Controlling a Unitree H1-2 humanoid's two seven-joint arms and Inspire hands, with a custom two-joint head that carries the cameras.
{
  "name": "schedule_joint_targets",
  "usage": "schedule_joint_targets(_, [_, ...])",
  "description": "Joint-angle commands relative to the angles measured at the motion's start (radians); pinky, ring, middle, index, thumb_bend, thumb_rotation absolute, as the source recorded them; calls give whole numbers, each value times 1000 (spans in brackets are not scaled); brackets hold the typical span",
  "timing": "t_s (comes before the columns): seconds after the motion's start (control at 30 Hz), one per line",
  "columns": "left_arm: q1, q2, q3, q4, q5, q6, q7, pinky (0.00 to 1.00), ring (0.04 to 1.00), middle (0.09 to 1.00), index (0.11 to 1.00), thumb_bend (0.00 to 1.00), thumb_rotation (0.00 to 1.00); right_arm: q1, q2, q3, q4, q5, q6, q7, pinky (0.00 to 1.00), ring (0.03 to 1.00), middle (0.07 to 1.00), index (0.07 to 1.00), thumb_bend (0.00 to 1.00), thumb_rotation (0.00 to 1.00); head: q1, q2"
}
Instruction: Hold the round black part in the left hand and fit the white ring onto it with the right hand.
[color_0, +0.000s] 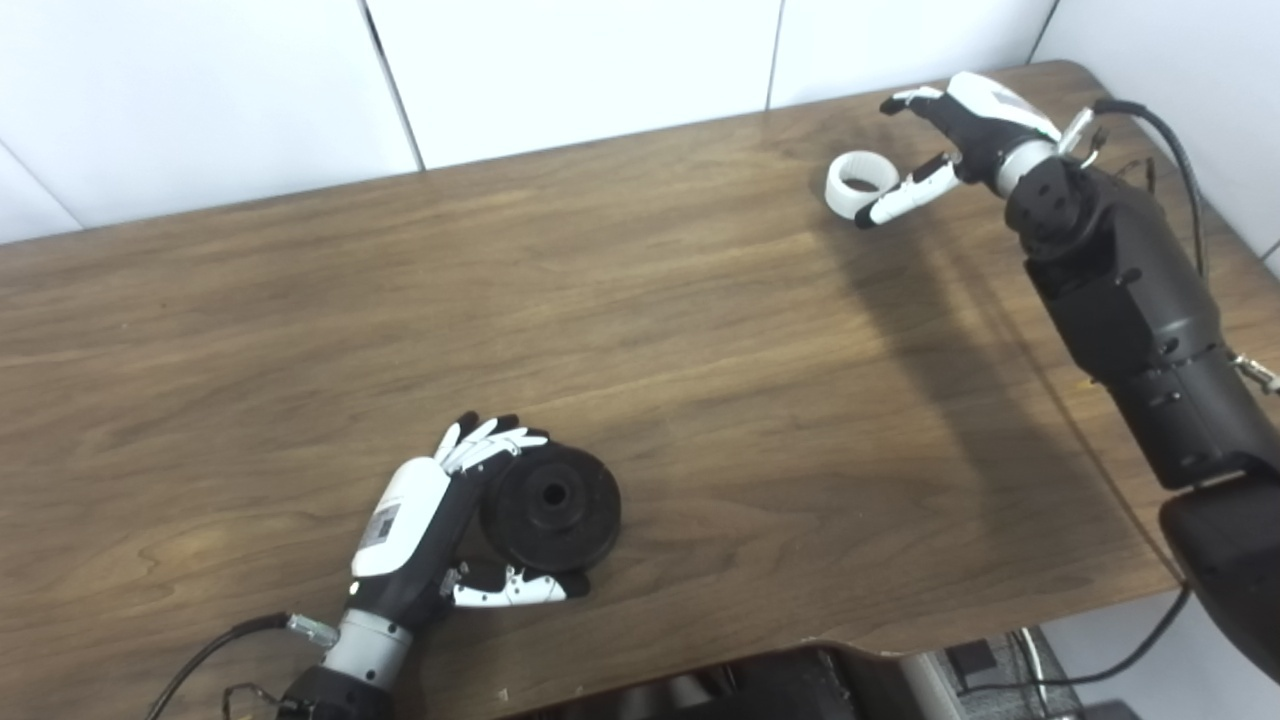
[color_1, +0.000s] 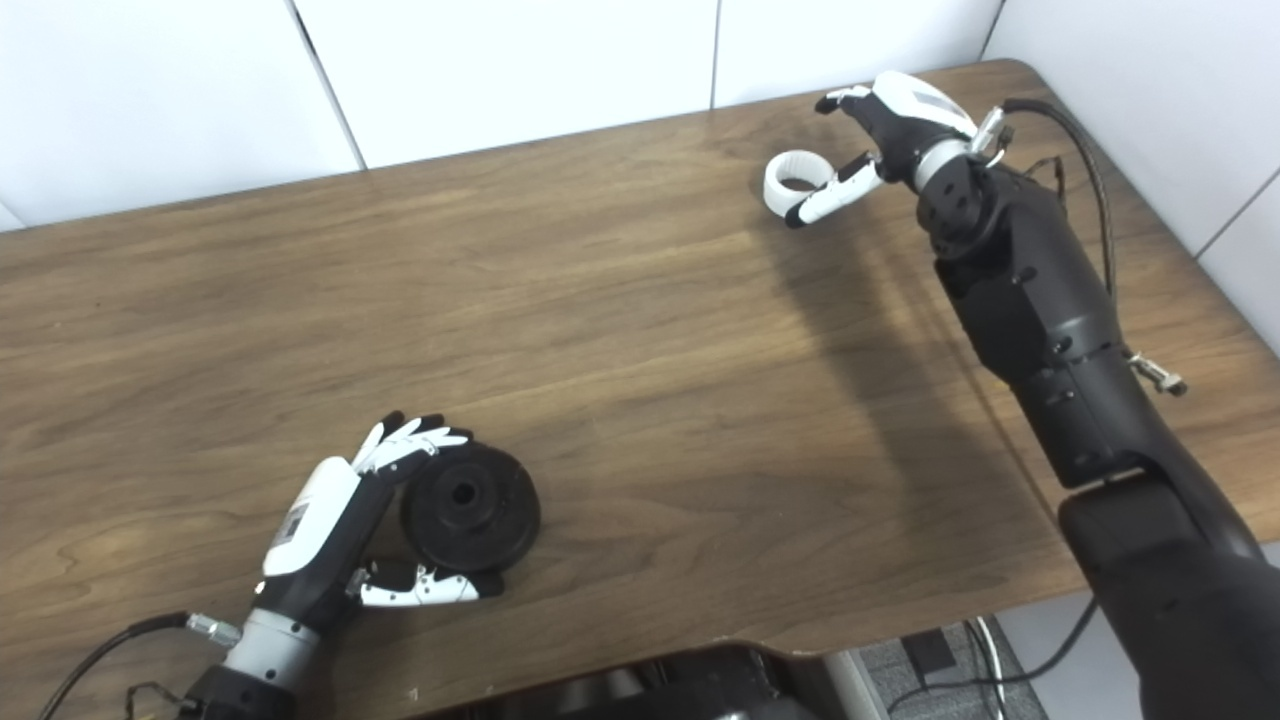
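Left hand (color_0: 440, 520) cups the black disc (color_0: 552, 506) on the near surface (color_0: 700, 350), fingers and thumb bracketing its rim, steadying it for fitting. Right hand (color_0: 950, 140), fingers spread, reaches around the white ring (color_0: 860, 180) at the far corner, not yet closed.

One black part (color_0: 553, 506), one white ring (color_0: 858, 181)

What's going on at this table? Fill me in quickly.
A humanoid robot is putting two parts together. Its left hand is wrapped around the round black part near the front edge of the wooden table, fingers over the top and thumb below. Its right hand is stretched to the far right corner, fingers apart around the white ring, which lies on the table and does not look gripped yet. The ring is not yet fitted to the black part.
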Motion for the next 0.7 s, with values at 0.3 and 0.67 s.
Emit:
schedule_joint_targets(0.3, [20, 0, 7, -4, 3, -3, 12, 1000, 924, 835, 487, 518, 68, -57, -43, 32, 56, 1, -4, -51, 986, 998, 967, 875, 897, 292, 7, -13])
schedule_joint_targets(0.67, [52, -11, 1, -31, 9, 21, 6, 1000, 940, 844, 488, 518, 69, -40, -20, 31, 80, 10, -10, -127, 972, 981, 943, 835, 871, 299, 31, -9])
